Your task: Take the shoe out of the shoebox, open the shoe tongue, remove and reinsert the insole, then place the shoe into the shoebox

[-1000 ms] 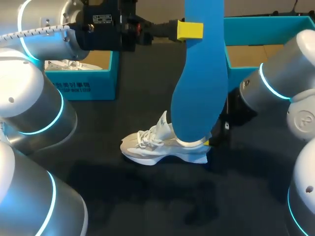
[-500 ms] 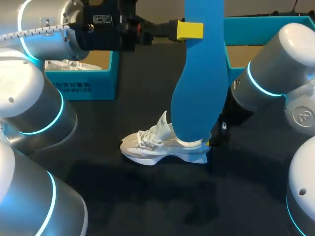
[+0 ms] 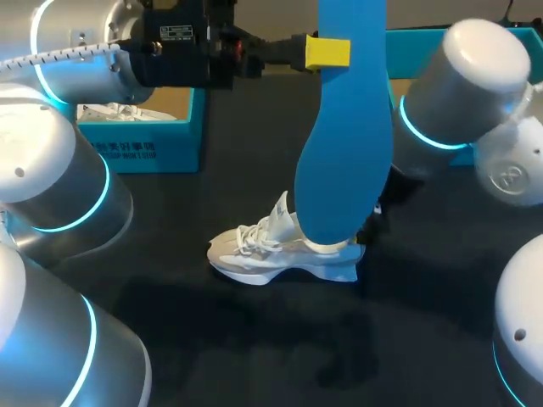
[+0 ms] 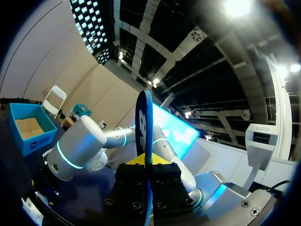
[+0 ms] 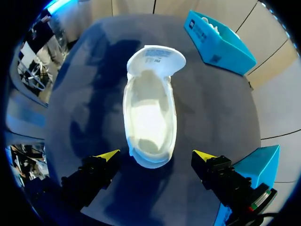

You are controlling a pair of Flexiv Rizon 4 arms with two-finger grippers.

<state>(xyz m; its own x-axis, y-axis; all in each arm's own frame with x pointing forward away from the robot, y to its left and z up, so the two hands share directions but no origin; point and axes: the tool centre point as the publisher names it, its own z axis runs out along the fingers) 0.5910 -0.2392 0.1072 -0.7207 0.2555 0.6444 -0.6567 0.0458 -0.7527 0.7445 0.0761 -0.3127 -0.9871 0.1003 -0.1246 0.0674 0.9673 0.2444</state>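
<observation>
Left fingers (image 3: 327, 52) clamp the upright blue insole (image 3: 344, 170), upper centre; right fingers (image 5: 109, 154) spread wide, flanking white shoe (image 5: 149, 117) heel on bench (image 3: 254, 339)

Silver arms (image 3: 51, 178), cyan rings (image 3: 417, 133), yellow-tipped black hands (image 5: 155, 154)

The insole (image 3: 344, 153) is bright blue with a white logo on one face; the shoe (image 3: 280, 250) is white with pale grey panels and white laces, and its inside is a pale cream; the shoebox (image 3: 144, 144) at far left is teal with dark print on its side; the second box (image 3: 416, 41) at far right is the same teal, cardboard brown within; the table (image 3: 254, 339) is near black; the left arm (image 3: 51, 170) and right arm (image 3: 462, 93) are silver-grey with glowing cyan rings; the left gripper (image 3: 327, 52) and right gripper (image 5: 156, 155) are black, tipped yellow.
</observation>
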